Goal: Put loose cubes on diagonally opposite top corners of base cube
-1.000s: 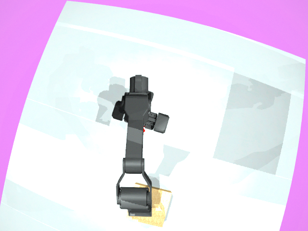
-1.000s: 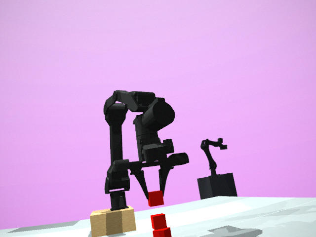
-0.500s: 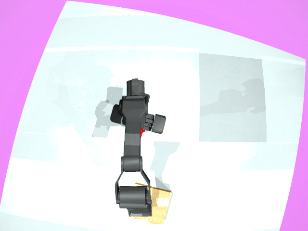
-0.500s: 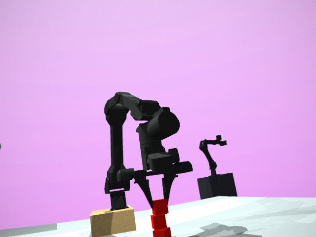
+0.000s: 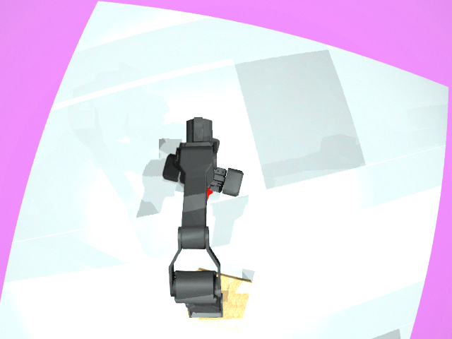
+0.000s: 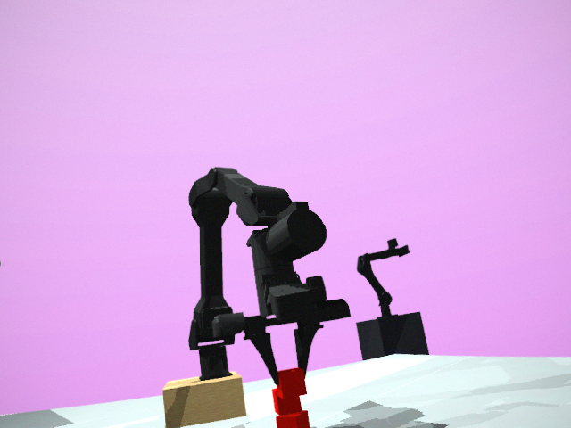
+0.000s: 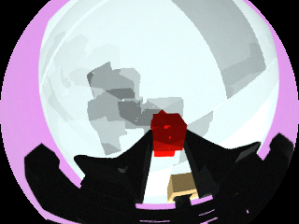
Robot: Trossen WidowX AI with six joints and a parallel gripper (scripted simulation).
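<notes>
From the top, the black arm (image 5: 194, 215) (image 6: 211, 262) reaches from the near side toward the middle of the pale table (image 5: 328, 236) (image 6: 498, 391) (image 7: 177, 51). It hides most of the claw (image 5: 203, 179) (image 6: 291, 378) (image 7: 169, 133), whose wide parts poke out left and right. A little bit of red (image 5: 209, 193) peeks out on the right side of the arm. I can't tell which cube it is. A tan block (image 5: 235, 301) (image 6: 221, 400) (image 7: 182, 185) sits at the near end, under the arm's foot.

From the side, the claw points down and grips a red cube, the top cube (image 6: 292, 381) (image 7: 169, 133). Below it is the middle cube (image 6: 285, 402), a bit to the left. The bottom cube (image 6: 292, 421) is under that one, and the picture cuts it off. I can't tell if the top cube touches the middle one. Far off on the right, a small black arm (image 6: 374, 278) stands on a dark box (image 6: 403, 336).

From the wrist, the top cube is pinched between the two black fingers. A brighter red strip (image 7: 164, 153) shows just under it. The tan block is lower down, a bit to the right.
</notes>
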